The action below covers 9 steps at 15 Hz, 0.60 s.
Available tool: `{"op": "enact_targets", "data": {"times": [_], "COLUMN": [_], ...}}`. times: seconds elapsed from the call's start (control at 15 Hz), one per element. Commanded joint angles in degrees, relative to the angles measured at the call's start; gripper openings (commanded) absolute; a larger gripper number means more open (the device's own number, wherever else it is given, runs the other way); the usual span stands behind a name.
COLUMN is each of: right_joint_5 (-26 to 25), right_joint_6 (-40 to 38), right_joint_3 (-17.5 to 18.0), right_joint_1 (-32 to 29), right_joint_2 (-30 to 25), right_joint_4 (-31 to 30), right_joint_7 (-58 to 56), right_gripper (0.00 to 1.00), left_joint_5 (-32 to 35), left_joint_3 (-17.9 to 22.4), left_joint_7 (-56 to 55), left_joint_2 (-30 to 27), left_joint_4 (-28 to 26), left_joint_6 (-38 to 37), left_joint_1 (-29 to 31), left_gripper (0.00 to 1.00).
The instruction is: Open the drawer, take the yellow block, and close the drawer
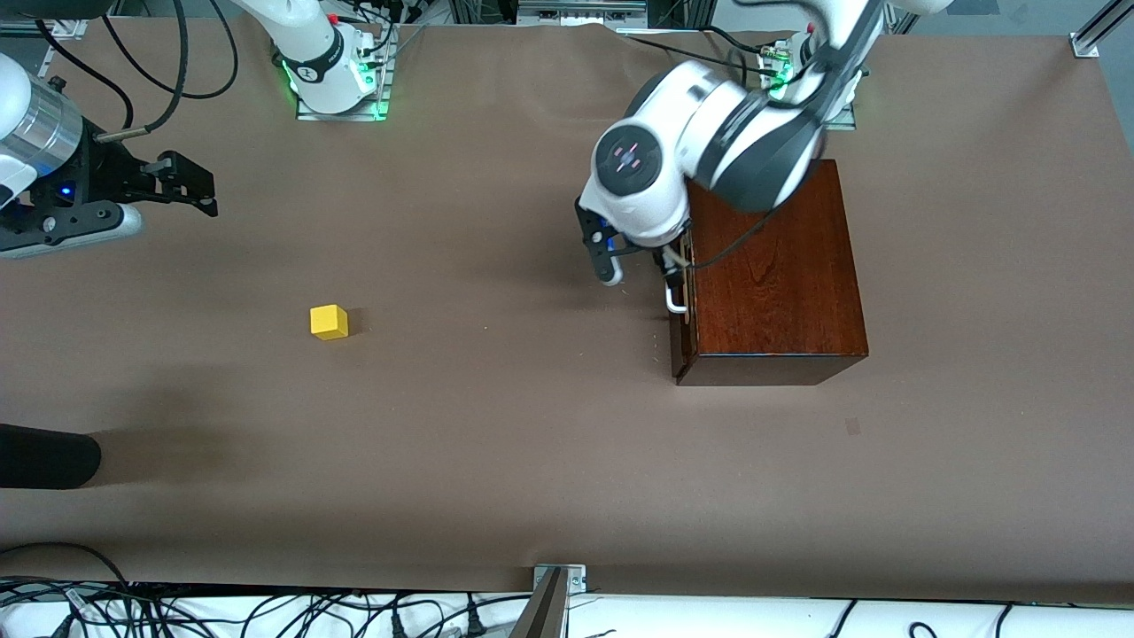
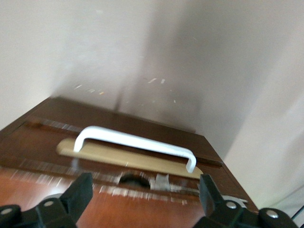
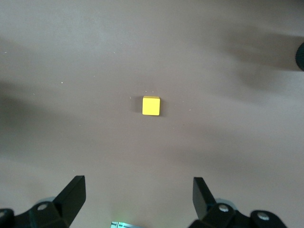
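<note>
Nearest the front camera, the brown-covered bench [image 1: 532, 461] is bare apart from the end of a dark rounded object [image 1: 44, 456] at the right arm's end. Next up the bench, the yellow block [image 1: 329, 322] sits on the open surface, toward the right arm's end and well apart from the wooden box [image 1: 771, 283]. So the block is already outside the drawer; the wrist camera of the right arm looks straight down on it [image 3: 151, 105].

At about the same depth and toward the left arm's end stands the glossy dark-brown box, with the drawer [image 2: 123, 156] in its face that looks toward the block. The drawer appears pushed in, or almost so: its front lies level with the box's face and no pale tray shows. The white bar handle [image 2: 135, 142] is free, gripped by nothing.

The left gripper [image 1: 640, 259] hangs just in front of that handle with its fingers spread and released, holding nothing.

Farther from the camera, the right gripper [image 1: 182, 184] hovers over the bench at its own arm's end, fingers apart and empty, and looks to be waiting.

By my reading the task is nearly finished; at most a last check of the drawer remains.
</note>
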Motion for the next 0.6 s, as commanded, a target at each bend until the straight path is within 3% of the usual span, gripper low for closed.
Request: {"op": "enact_targets", "data": {"times": [0.0, 0.27, 0.4, 0.53], "right_joint_5": [0.90, 1.44, 1.44, 1.35], "right_joint_6": [-0.92, -0.74, 0.13, 0.23], "right_joint_3": [0.16, 0.25, 0.25, 0.16], "right_joint_1": [-0.74, -0.74, -0.74, -0.83], "right_joint_2": [0.49, -0.38, -1.17, -1.27], "right_joint_4": [1.45, 0.23, -1.09, -1.53], "right_joint_7": [1.45, 2.34, 2.34, 2.25], "right_gripper": [1.00, 1.00, 1.00, 1.00], "left_joint_5": [-1.33, -1.41, -0.98, -1.58], "left_joint_3": [0.46, 0.37, 0.46, 1.50], "left_joint_7": [-10.00, -15.84, -16.19, -16.19], "left_joint_2": [-6.27, -10.49, -10.24, -10.50], "left_joint_4": [-1.31, -0.26, 5.61, 6.52], "left_joint_6": [-2.63, -6.66, -10.35, -11.08], "left_joint_1": [4.80, 14.81, 18.42, 21.68], "left_gripper": [1.00, 1.00, 1.00, 1.00]}}
